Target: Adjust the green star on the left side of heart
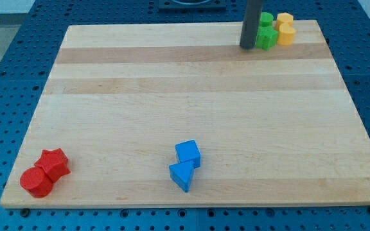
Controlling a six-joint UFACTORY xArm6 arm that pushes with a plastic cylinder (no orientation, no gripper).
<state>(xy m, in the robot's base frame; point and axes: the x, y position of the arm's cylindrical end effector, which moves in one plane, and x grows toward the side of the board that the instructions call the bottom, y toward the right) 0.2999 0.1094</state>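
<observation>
Likely our green star [266, 37] is light, rigid and slides easily; my tip [246, 47] touches its left, beside the yellow heart [286, 34]. No hand shows.

No readable text or labels anywhere
</observation>
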